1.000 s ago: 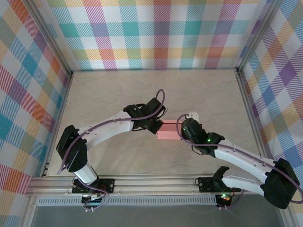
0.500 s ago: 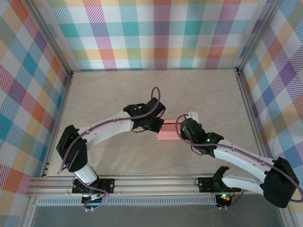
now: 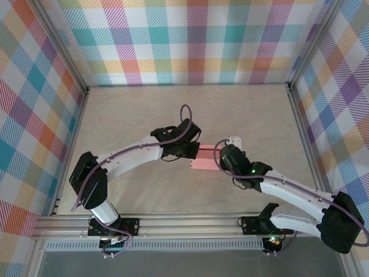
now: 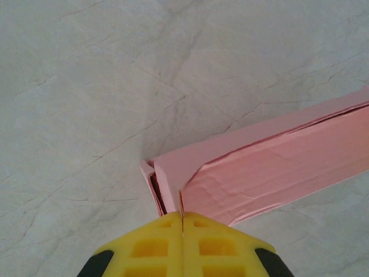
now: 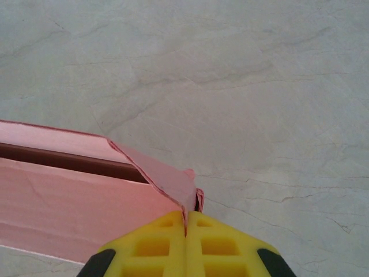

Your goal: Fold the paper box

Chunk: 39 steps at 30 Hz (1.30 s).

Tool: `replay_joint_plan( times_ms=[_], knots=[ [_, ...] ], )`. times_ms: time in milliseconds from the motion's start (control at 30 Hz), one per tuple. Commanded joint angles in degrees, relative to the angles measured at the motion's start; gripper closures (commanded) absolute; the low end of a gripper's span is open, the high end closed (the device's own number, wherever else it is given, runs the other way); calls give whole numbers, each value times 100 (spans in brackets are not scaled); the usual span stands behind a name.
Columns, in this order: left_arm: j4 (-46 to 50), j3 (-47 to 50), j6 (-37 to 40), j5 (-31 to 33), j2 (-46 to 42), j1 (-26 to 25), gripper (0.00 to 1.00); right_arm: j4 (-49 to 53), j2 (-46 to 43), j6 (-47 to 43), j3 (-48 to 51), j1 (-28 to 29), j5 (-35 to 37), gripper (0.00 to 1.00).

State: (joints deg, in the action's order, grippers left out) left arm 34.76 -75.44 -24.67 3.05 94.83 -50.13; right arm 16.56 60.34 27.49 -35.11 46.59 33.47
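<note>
Marbled tabletop (image 3: 144,109) wide around paper box (image 3: 204,160)

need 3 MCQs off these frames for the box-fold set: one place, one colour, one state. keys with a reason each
1. Where is the paper box?
A) against the back wall
B) on the table, between the left gripper and the right gripper
C) on the near rail

2. What colour is the paper box?
A) salmon pink
B) blue
C) white

3. How does the left gripper stand?
A) wide open above the box
B) shut, clear of the box
C) shut on a flap at the box's end

Key:
1 B: the top view shows it mid-table with a gripper at each end.
2 A: both wrist views show pink card.
3 C: the yellow fingers meet, and the card's edge runs into their seam.
</note>
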Motion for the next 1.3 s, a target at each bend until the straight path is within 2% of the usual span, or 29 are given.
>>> replay_joint_plan(
  times_ms=[0,433,700,867,933,1167,1267],
  knots=[
    [-320,309,-21,-236,-172,-6,100,27,-3,117,30,86,-166,98],
    [-646,1004,2,83,-561,-23,100,-142,113,104,65,87,-206,98],
    [-947,1346,-148,103,-535,-41,100,-997,25,-74,730,129,-226,98],
    [-944,1390,-135,169,-511,-43,100,-1198,-162,-176,873,137,-323,96],
    [-930,1393,-128,195,-513,-41,100,-1245,-302,-295,859,131,-432,90],
    [-907,1349,-91,191,-535,-41,100,-1385,-917,-654,937,131,-667,52],
    [-902,1352,-80,197,-536,-56,100,-1244,-1154,-692,899,129,-670,42]
  ],
)
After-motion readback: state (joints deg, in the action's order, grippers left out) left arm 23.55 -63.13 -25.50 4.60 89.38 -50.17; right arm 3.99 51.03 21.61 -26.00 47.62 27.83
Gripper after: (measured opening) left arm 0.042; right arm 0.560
